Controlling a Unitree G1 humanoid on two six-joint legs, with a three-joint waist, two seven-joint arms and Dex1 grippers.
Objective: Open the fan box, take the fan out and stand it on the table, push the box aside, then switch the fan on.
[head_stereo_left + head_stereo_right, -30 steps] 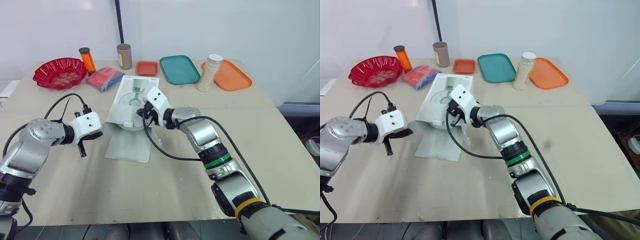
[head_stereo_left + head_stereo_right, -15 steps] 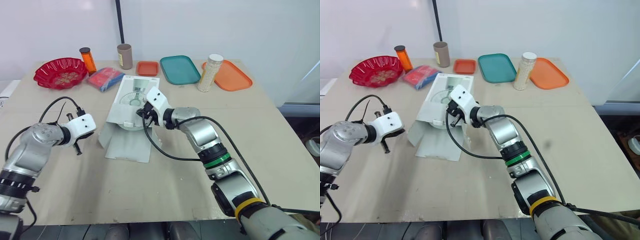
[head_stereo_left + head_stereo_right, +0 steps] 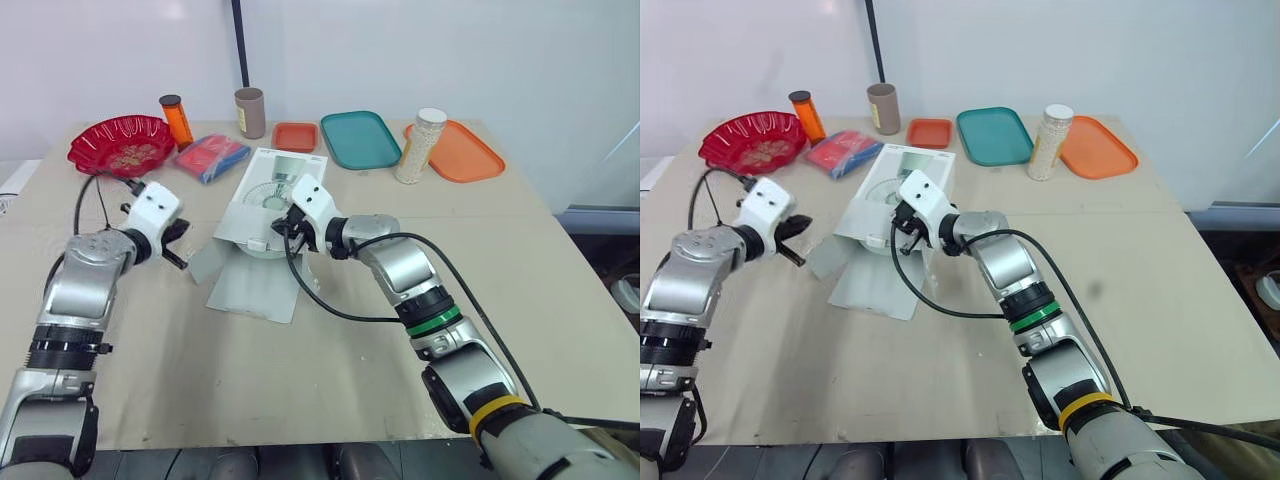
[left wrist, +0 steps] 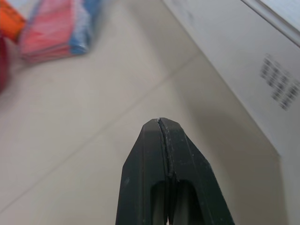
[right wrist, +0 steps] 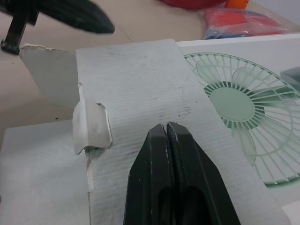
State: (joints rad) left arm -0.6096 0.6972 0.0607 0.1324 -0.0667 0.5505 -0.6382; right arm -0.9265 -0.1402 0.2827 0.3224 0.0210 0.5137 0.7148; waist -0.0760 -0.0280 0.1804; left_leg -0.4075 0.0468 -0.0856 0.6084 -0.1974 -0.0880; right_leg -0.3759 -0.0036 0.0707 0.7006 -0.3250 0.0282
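Observation:
The white fan box point(image 3: 268, 190), printed with a green fan, lies in the middle of the table. Its long front flap point(image 3: 250, 288) is folded down flat on the table, and a small side flap point(image 3: 205, 262) sticks out to the left. My right gripper point(image 3: 291, 229) is shut and rests on the box's near top edge, above the opening; its fingertips point(image 5: 166, 137) lie on grey corrugated card. My left gripper point(image 3: 180, 243) is shut and empty, just left of the side flap, close to the box wall point(image 4: 243, 61). The fan itself shows at the box's open front.
Along the far edge stand a red bowl point(image 3: 120, 146), an orange bottle point(image 3: 175, 118), a brown tube point(image 3: 249, 112), a small orange tray point(image 3: 294, 136), a teal tray point(image 3: 360, 140), a white-capped jar point(image 3: 419, 146) and an orange tray point(image 3: 462, 152). A red-blue packet point(image 3: 210, 158) lies behind the left gripper.
My left gripper has moved from the box's front left farther back along its left side. The side flap has swung outward to the left. The right gripper has stayed on the box.

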